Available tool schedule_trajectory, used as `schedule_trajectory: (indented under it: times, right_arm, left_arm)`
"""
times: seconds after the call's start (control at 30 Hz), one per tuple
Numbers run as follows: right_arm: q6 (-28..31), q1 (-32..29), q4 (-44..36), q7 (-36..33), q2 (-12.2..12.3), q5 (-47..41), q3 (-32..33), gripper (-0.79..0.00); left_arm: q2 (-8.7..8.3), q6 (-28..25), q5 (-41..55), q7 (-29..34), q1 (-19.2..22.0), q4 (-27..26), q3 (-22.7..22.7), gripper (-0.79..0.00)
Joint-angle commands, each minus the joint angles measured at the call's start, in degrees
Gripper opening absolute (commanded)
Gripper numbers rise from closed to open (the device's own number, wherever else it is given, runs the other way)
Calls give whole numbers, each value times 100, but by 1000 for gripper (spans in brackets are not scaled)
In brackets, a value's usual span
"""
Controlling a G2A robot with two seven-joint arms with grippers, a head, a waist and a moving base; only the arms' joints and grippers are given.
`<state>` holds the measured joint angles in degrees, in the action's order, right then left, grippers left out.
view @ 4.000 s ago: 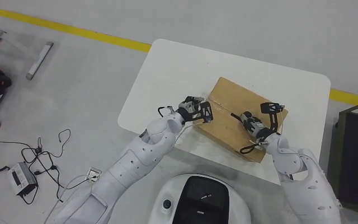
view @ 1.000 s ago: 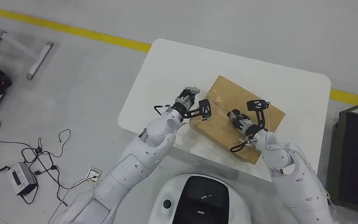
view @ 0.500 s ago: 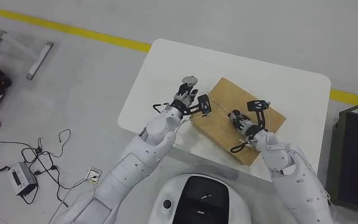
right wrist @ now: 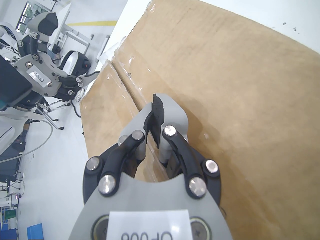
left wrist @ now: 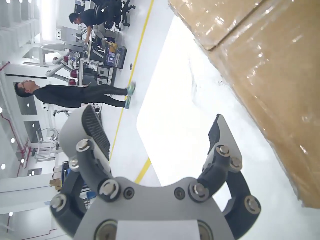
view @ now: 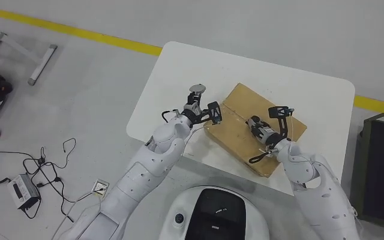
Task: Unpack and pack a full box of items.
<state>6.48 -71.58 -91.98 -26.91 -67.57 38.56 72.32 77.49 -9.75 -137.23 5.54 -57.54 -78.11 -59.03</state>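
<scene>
The right fingers (right wrist: 156, 112) (view: 254, 125) are closed, black pad against black pad with nothing that I can see between them. They sit right over the middle seam of the box (right wrist: 225, 76) (view: 243, 102). Whether the tips actually touch the tape I can't tell from this angle. The left fingers (left wrist: 95, 128) (view: 196, 89) are spread wide and hold nothing. Their pads are ribbed dark rubber set in grey metal shells. They hang over bare surface (left wrist: 175, 88) (view: 180, 72) just beside the box's edge on my left side, without touching it.

The box is plain brown cardboard, flat and rectangular. It lies closed and turned at an angle on the half of the surface nearer my right arm. Its two top flaps meet in a straight seam under clear, wrinkled tape that shines in the right wrist view; from the top that seam is just a faint line. The left wrist view adds a flap edge under the same glossy tape.

The surface is smooth white with rounded corners. In the top view my right wrist and its black cable loop (view: 258, 159) cover part of the box's near end. In the right wrist view the left fingers appear farther off, past the box's corner. On the grey floor the top view shows a yellow line (view: 84, 34), a tangle of black cables (view: 48, 168) with a small power block (view: 21, 191), and a short metal bar (view: 42, 64).
</scene>
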Motion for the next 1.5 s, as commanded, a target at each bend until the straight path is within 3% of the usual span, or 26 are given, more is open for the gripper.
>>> schedule_trajectory:
  times: [0.0,0.13,0.43,0.7,0.73,0.77,0.8,0.83,1.13,1.4,1.43,1.47]
  right_arm:
    - [7,-12,-22,-3,2,-6,18,-785]
    - [4,-34,-67,-3,5,3,42,-785]
    - [46,-99,-103,-60,9,27,36,-785]
    - [55,-85,-68,-88,7,44,20,-785]
    - [59,-82,-70,-94,6,47,17,-785]
    - [61,-79,-70,-97,6,47,16,-785]
    - [59,-77,-70,-100,5,46,14,-785]
    - [60,-73,-72,-96,5,50,13,-785]
    - [37,-56,-60,-86,2,45,30,-785]
    - [33,-43,-47,-109,1,60,29,-785]
    - [33,-38,-44,-114,0,65,27,-785]
    - [29,-33,-34,-117,-1,61,21,-785]
  left_arm:
    - [-14,-165,8,-97,-50,25,-15,0]
    - [14,-176,191,-190,6,282,2,0]
    - [177,123,548,-469,540,1193,241,0]
    - [316,613,455,-779,964,1967,513,0]
    - [336,655,468,-817,1010,2041,545,-296]
    - [355,690,472,-851,1058,2113,576,-443]
    - [373,732,465,-873,1104,2185,605,-533]
    - [391,774,464,-902,1143,2255,633,-785]
    - [492,1171,521,-1092,1333,2716,706,-785]
    - [476,1248,557,-1097,1261,2431,567,-785]
    - [466,1243,543,-1093,1237,2363,540,-733]
    - [454,1250,512,-1081,1210,2291,512,-526]
